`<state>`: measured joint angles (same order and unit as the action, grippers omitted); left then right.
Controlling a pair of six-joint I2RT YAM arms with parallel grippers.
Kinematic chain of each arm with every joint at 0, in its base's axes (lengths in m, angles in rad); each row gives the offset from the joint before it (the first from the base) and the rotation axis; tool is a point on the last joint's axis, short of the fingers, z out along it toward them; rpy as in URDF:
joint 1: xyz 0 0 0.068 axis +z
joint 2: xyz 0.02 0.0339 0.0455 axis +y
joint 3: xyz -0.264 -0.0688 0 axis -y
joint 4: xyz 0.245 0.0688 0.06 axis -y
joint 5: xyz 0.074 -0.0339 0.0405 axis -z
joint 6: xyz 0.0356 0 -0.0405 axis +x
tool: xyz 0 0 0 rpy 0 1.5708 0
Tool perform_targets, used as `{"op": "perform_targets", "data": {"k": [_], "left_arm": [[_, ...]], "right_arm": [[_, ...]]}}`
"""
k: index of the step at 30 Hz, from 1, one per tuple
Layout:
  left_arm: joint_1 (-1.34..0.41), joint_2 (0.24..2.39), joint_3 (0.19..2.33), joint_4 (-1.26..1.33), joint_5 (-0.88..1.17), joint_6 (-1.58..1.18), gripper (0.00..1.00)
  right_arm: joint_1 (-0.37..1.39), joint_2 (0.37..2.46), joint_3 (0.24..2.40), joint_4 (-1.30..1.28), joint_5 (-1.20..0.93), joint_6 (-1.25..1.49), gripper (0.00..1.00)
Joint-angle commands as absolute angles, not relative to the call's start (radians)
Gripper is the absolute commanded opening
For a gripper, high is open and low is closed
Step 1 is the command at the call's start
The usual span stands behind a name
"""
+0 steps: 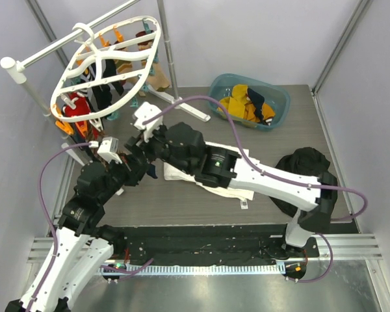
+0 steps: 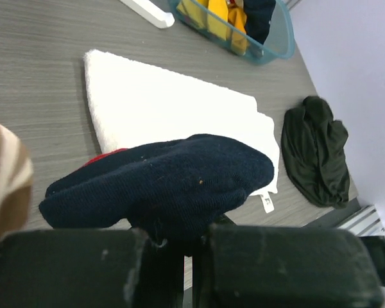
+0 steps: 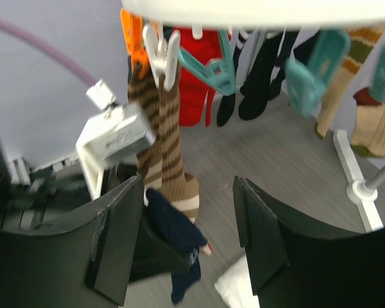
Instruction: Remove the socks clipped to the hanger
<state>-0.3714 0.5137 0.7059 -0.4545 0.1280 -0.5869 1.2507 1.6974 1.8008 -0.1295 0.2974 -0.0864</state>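
Pinching a navy sock (image 2: 173,186) tight, the left fingers (image 2: 77,266) hold it beside a striped sock (image 3: 170,160); the right fingers (image 3: 115,237) stand wide. Beyond, many socks (image 3: 196,77) hang clipped to the hanger (image 1: 153,58); several fill the basket (image 1: 286,103).

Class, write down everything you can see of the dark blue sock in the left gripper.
The dark blue sock is soft, fuzzy knit with a red patch at one edge. It is pinched in the shut left gripper and sticks out bunched and rounded, above the table. A brown-striped sock clipped to the hanger hangs beside it; whether they touch is unclear.
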Motion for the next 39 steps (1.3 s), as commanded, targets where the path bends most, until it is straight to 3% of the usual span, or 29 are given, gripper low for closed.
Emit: {"op": "perform_targets", "data": {"k": [1,8,12,16,29,30,33,34,35,36,39], "left_arm": [[-0.368,0.549,0.779,-0.459,0.204,-0.522,0.00],[-0.367,0.591,0.827,-0.443,0.345,-0.485,0.00],[-0.368,0.617,0.822,-0.396,0.478,-0.477,0.00],[-0.367,0.646,0.821,-0.341,0.574,-0.514,0.00],[-0.368,0.629,0.778,-0.250,0.584,-0.595,0.00],[-0.368,0.626,0.775,-0.244,0.583,-0.598,0.00],[-0.367,0.627,0.769,-0.241,0.584,-0.598,0.00],[-0.368,0.629,0.764,-0.238,0.583,-0.598,0.01],[-0.367,0.627,0.762,-0.236,0.583,-0.598,0.05],[-0.368,0.629,0.759,-0.236,0.580,-0.597,0.24],[-0.368,0.626,0.747,-0.232,0.569,-0.581,0.54]], "right_arm": [[1.259,1.530,1.646,-0.040,0.276,-0.055,0.66],[1.253,1.248,1.167,0.112,0.216,-0.161,0.68],[1.252,1.181,1.014,0.140,0.131,-0.179,0.70],[1.250,1.195,0.986,0.173,0.139,-0.183,0.71],[1.239,1.328,0.979,0.304,0.304,-0.196,0.71],[1.235,1.331,0.980,0.311,0.319,-0.199,0.69],[1.221,1.335,0.979,0.336,0.354,-0.187,0.29],[1.213,1.332,0.974,0.350,0.368,-0.178,0.11],[1.206,1.322,0.968,0.365,0.395,-0.166,0.03],[1.180,1.316,0.959,0.388,0.411,-0.126,0.01],[1.120,1.286,0.950,0.388,0.420,-0.057,0.01]]}}
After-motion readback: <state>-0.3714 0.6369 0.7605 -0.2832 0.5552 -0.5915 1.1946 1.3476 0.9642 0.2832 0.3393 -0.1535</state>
